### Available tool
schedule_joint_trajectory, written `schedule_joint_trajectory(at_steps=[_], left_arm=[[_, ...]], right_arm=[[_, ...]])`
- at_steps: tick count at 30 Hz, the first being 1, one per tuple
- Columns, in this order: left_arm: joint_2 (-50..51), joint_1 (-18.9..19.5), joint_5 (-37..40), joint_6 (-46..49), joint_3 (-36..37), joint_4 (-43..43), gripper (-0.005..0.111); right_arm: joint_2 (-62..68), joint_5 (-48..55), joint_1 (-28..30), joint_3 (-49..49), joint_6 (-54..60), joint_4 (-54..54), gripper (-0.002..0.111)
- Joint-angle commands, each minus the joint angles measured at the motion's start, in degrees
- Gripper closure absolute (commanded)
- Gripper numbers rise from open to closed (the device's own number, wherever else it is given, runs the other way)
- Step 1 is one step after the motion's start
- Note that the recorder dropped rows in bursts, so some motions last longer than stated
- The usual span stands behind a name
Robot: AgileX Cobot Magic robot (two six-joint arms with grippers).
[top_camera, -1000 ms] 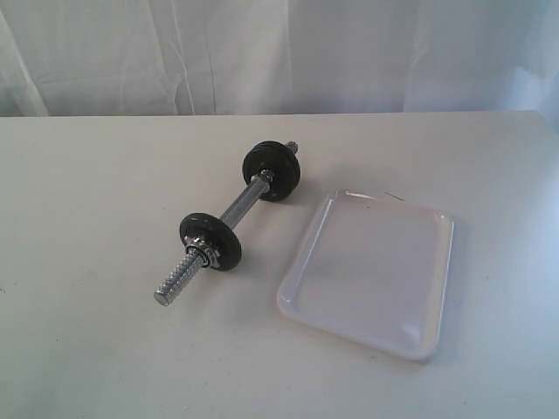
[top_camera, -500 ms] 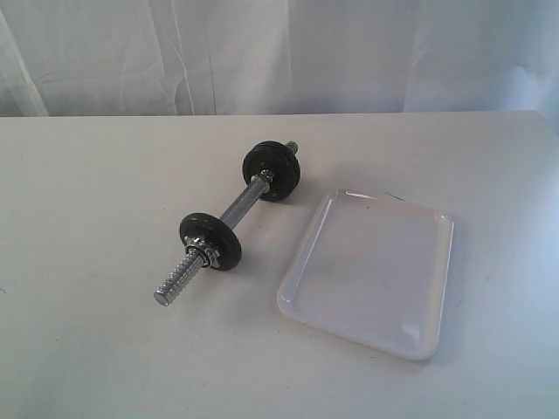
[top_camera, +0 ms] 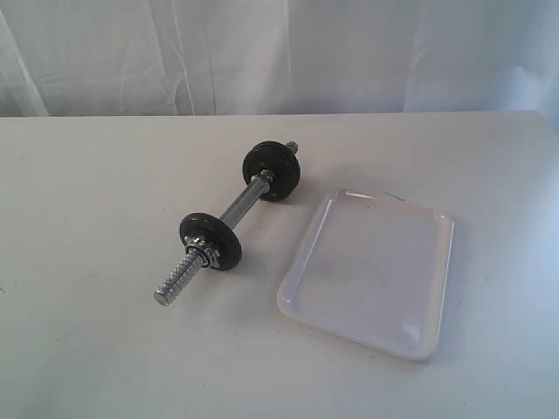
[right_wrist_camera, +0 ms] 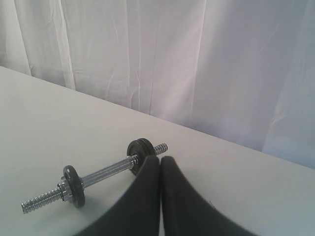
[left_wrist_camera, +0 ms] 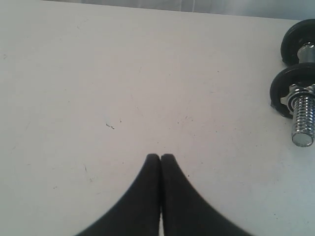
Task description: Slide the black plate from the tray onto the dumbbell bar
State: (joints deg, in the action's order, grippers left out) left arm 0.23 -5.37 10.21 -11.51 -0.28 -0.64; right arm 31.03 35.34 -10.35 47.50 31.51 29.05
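The white tray (top_camera: 301,262) lies on the table right of centre with nothing in it. The chrome dumbbell bar (top_camera: 236,205) lies slanted to its left, with a thin black disc (top_camera: 211,240) and a nut near its front threaded end. Its far end carries a thicker black stack (top_camera: 272,170); I cannot tell whether the black plate is part of it. Neither gripper shows in the exterior view. My left gripper (left_wrist_camera: 160,156) is shut and empty over bare table, the bar's threaded end (left_wrist_camera: 302,120) off to one side. My right gripper (right_wrist_camera: 160,158) is shut and empty, with the bar (right_wrist_camera: 106,173) beyond it.
A white curtain (top_camera: 279,52) hangs behind the table's far edge. The pale tabletop (top_camera: 96,218) stretches wide to the left of the bar and in front of the tray.
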Motion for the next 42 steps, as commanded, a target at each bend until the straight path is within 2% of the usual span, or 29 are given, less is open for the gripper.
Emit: schedule_joint_trajectory(at_steps=[1,23,27,42], left_arm=[[-0.23,0.13,-0.21,-0.28,0.28,-0.59,0.107],[-0.23,0.13,1.8,0.1,0.28,-0.59,0.107],[-0.23,0.13,1.8,5.58,0.28,-0.59,0.107],[-0.23,0.13,1.8,5.58,0.28,-0.59,0.107]], right_arm=[[-0.28,-0.31,0.12,-0.27,-0.32,-0.39,0.108],[-0.28,-0.31,0.12,-0.27,-0.32,-0.39,0.108],[-0.28,-0.31,0.12,-0.27,-0.32,-0.39,0.108],[-0.28,-0.31,0.12,-0.27,-0.32,-0.39,0.108]])
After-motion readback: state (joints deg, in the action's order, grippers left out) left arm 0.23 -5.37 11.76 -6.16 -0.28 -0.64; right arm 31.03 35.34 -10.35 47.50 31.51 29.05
